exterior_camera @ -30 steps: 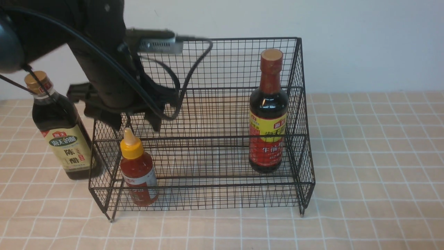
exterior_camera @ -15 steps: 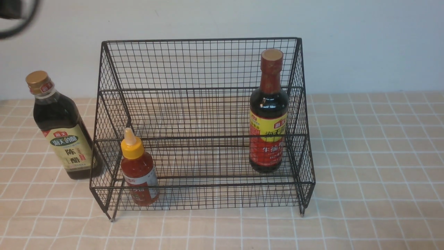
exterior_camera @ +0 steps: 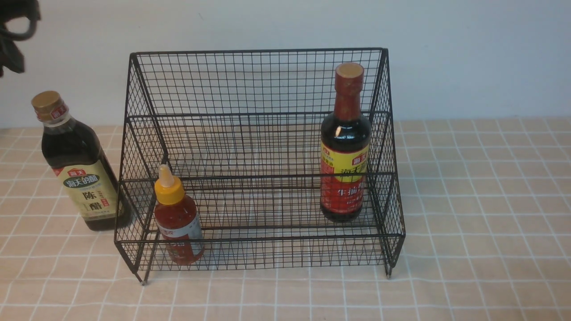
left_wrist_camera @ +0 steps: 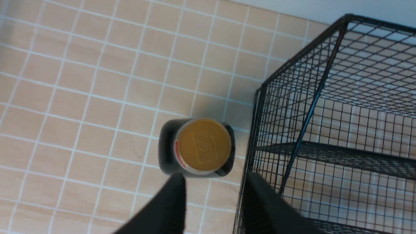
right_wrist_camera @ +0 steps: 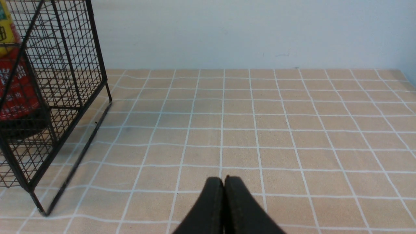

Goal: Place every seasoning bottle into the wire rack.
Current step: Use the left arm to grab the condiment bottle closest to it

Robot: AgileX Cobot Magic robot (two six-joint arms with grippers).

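Black wire formed the rack [exterior_camera: 256, 50], standing on the tiled counter [exterior_camera: 482, 200]. Only the front view showed all three bottles. The red-necked bottle [exterior_camera: 345, 147] stood upright inside the rack toward its three o'clock end, and the small red bottle [exterior_camera: 177, 218] stood upright toward its nine o'clock end, both on the lower tier. The gold-capped bottle [exterior_camera: 78, 165] stood outside on the counter, just beside the rack's nine o'clock side.

The left wrist view alone gave that bottle from above, its cap close to the rack's corner post, with the left hand [left_wrist_camera: 216, 178] over it, fingers spread and pinching nothing.

The right wrist view alone showed the right hand [right_wrist_camera: 224, 182] pressed together, low over bare tiles. Past the rack's three o'clock side the counter lay wide open. At nine o'clock only a narrow gap parted bottle and mesh.
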